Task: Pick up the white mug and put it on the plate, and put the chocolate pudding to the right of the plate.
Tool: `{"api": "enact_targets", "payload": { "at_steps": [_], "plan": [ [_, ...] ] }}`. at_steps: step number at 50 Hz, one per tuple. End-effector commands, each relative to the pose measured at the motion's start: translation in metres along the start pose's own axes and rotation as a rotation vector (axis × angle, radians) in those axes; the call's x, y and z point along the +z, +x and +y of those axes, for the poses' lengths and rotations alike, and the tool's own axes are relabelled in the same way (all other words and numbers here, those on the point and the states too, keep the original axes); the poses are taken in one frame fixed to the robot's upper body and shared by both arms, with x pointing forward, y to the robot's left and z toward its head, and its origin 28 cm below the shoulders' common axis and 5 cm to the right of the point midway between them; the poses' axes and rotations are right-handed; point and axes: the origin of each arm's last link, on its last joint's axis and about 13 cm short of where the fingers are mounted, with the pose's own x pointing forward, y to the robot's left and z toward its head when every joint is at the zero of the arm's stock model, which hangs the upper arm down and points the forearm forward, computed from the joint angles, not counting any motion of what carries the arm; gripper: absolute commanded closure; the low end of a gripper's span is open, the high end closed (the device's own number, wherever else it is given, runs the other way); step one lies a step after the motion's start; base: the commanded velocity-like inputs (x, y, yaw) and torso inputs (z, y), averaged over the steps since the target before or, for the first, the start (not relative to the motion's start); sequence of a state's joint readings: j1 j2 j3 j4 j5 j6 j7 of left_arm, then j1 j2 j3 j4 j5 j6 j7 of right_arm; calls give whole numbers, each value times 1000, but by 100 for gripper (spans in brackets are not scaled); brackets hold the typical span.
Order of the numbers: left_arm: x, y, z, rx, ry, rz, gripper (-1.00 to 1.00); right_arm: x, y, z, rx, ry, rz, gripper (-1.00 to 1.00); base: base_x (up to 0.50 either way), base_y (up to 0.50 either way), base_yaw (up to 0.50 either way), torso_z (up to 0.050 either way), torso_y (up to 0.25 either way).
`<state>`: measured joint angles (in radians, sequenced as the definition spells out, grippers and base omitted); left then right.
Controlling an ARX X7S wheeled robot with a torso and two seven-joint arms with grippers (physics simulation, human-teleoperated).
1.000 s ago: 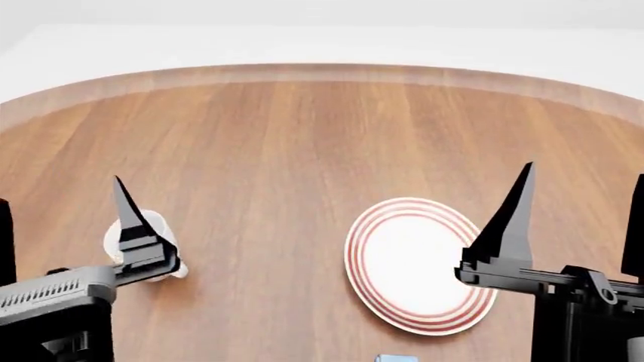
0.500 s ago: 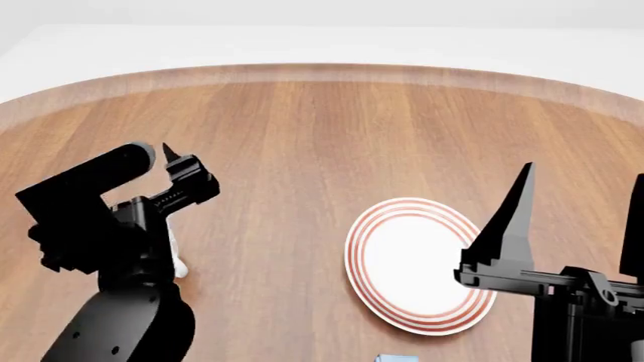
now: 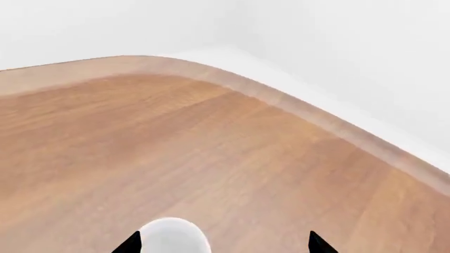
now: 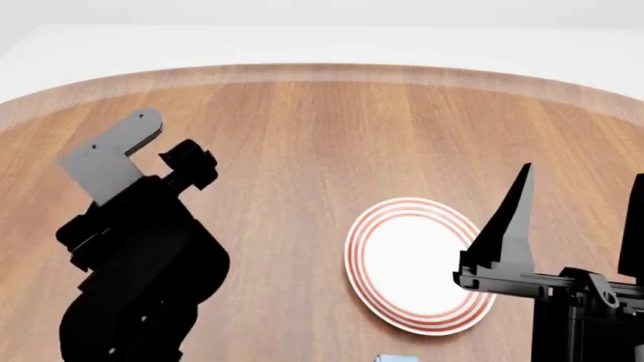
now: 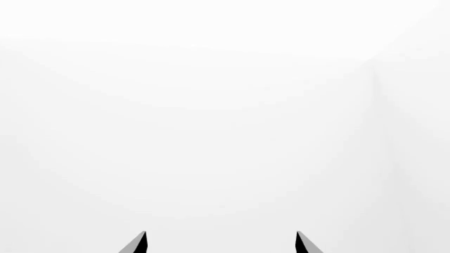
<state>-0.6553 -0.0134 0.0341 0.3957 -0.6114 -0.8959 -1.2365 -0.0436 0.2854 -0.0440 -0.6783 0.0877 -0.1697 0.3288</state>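
The white mug (image 3: 172, 236) shows only in the left wrist view, as a glossy white round top on the wooden table. My left gripper (image 3: 223, 245) is open above it, and the mug lies just inside one fingertip (image 3: 130, 244). In the head view my left arm (image 4: 141, 249) covers the mug and the gripper. The plate (image 4: 375, 226), white with red rings, lies right of centre and holds nothing. A light blue corner of the chocolate pudding (image 4: 396, 357) peeks in at the bottom edge. My right gripper (image 4: 584, 173) is open and empty, fingers pointing up, at the plate's right side; it also shows in the right wrist view (image 5: 221, 243).
The round wooden table (image 4: 322, 128) has a pale raised rim (image 4: 322, 72) at the back, also seen in the left wrist view (image 3: 295, 108). White wall lies beyond. The right wrist view shows only white wall.
My left arm has risen and swung over the mug, with its wrist turned downward. It now hides the mug in the head view. The right arm has not moved.
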Motion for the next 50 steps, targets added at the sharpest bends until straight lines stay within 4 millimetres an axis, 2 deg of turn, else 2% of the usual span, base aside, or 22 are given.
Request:
{"api": "enact_targets", "payload": {
  "at_steps": [1, 13, 38, 50],
  "plan": [
    [-9, 10, -14, 183, -16, 59, -100, 0, 0, 1, 3, 6, 1, -100, 0, 0, 0, 0, 0],
    [-26, 22, -29, 157, 9, 111, -100, 0, -1, 2, 8, 16, 3, -100, 0, 0, 0, 0, 0],
    [-64, 36, -22, 307, 60, 177, -100, -3, -3, 2, 16, 27, 23, -100, 0, 0, 0, 0, 0],
    [-80, 43, -21, 282, 84, 209, -100, -5, -3, 2, 17, 29, 28, -100, 0, 0, 0, 0, 0]
  ]
}}
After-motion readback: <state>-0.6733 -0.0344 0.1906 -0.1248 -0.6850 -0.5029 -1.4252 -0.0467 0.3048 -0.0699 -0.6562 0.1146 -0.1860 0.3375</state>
